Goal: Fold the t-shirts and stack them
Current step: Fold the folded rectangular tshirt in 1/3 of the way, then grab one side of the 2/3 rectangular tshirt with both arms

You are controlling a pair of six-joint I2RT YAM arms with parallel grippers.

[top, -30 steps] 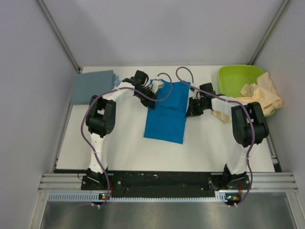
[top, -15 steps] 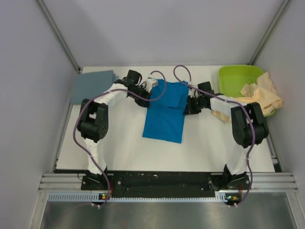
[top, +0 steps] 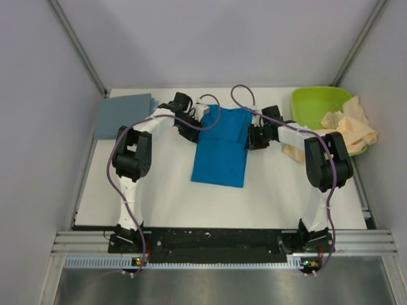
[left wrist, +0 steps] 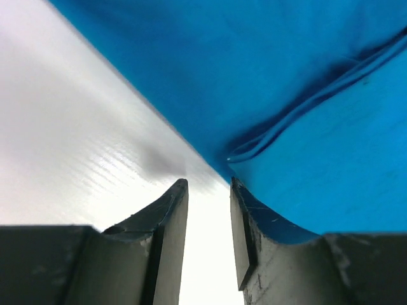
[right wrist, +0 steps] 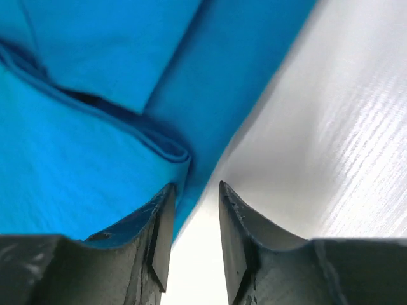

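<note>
The bright blue t-shirt (top: 219,149) lies on the white table as a long narrow strip, its sides folded inward. My left gripper (top: 191,125) is low at the shirt's upper left edge. In the left wrist view it (left wrist: 208,190) is open with bare table between the fingers, and the shirt's edge (left wrist: 286,95) lies just ahead. My right gripper (top: 252,136) is at the upper right edge. In the right wrist view it (right wrist: 193,190) is open and empty beside the shirt's folded hem (right wrist: 95,127). A grey-blue folded shirt (top: 124,114) lies at the back left. A cream-peach shirt (top: 348,129) hangs crumpled over the tub.
A lime-green plastic tub (top: 316,103) stands at the back right. Grey walls close in the table at the left, back and right. White table surface (top: 165,197) shows in front of the blue shirt.
The blue shirt's folded-over right flap now lies flat, leaving a neat narrow strip. Both grippers have shifted slightly and sit low at its upper edges.
</note>
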